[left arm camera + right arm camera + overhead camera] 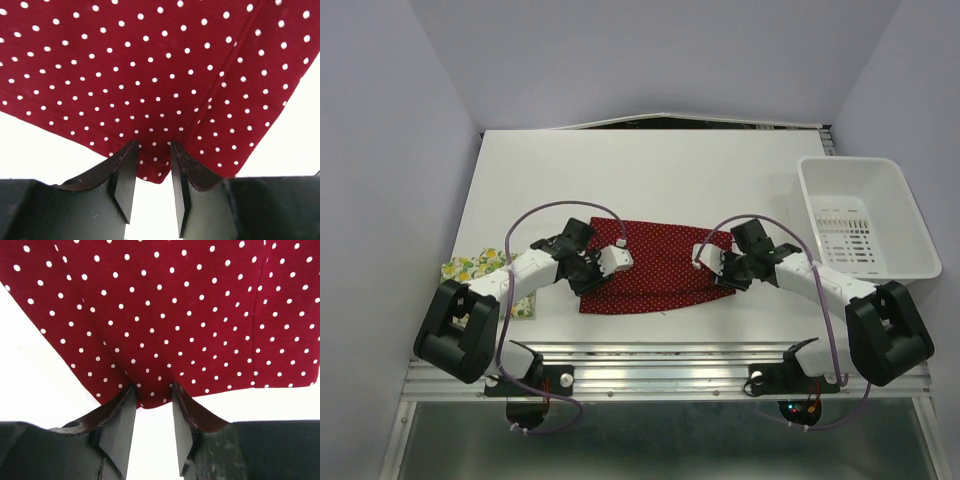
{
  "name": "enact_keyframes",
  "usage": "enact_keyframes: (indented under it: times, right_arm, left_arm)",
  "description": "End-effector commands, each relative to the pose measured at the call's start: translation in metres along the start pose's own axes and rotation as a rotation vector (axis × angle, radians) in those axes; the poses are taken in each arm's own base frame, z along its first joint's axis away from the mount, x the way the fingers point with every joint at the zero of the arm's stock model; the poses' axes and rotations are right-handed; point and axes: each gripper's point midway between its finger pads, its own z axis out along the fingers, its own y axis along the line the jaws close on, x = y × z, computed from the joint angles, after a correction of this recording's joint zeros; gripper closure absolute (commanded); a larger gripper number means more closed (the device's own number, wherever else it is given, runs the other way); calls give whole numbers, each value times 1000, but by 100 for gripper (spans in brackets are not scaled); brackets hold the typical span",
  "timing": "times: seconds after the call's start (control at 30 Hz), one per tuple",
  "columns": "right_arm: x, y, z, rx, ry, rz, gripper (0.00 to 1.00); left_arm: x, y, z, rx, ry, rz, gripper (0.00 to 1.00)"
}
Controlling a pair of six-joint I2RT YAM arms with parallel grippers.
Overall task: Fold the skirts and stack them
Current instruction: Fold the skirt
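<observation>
Red polka-dot skirt (655, 262) seems mid-fold, left pincer (154, 147) and right pincer (154, 390) each part open at its edge, while lemon skirt (468, 268) at nine o'clock awaits stacking.

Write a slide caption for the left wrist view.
Left gripper at the hem of the dark red polka-dot skirt, fabric edge dipping between its two fingers.

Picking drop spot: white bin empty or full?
Empty: the white bin shows only its bare slotted floor from above. Red skirt and lemon skirt lie on the table, outside it.
</observation>
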Motion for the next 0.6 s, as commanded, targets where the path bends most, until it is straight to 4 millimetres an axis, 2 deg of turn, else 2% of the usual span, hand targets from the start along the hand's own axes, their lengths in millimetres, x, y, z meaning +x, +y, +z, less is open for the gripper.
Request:
enact_keyframes:
  times: [0.0, 0.17, 0.37, 0.57]
  right_arm:
    - [-11, -6, -7, 37, -34, -53, 59]
    - [-14, -3, -10, 41, -51, -89, 55]
    - [-9, 2, 2, 36, -24, -126, 60]
    - [-9, 3, 2, 43, -7, -168, 60]
  left_arm:
    - [-1, -6, -9, 5, -16, 40, 56]
    - [-11, -9, -30, -13, -71, 66, 53]
    - [0, -10, -21, -1, -29, 75, 53]
    - [-3, -10, -20, 17, -17, 102, 52]
